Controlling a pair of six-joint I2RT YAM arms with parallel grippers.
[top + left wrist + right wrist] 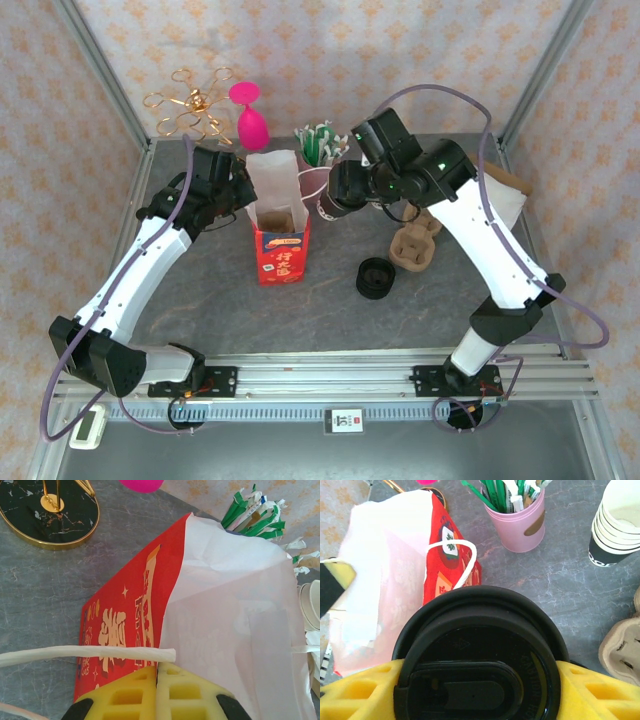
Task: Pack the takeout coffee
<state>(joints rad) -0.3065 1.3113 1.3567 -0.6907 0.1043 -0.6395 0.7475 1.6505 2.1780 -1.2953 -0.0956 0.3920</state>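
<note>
Coffee in hand, bagging comes next.
Your right claw [479, 692] grips the lidded cup [475, 630], just right of the bag [225, 605] at frame centre. Your left claw [156, 682] pinches the bag's rim. Next, centre the cup over the mouth and lower it.

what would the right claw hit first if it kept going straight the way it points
Most likely the red paper bag, at its open mouth: the right claw, gripping the lidded coffee cup, points toward it. Depth is unclear.

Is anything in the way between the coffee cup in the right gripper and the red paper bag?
Nothing visible. The takeout coffee hangs beside the red bag, whose rim the left gripper pinches; only its white handle loop arches on the cup's side.
</note>
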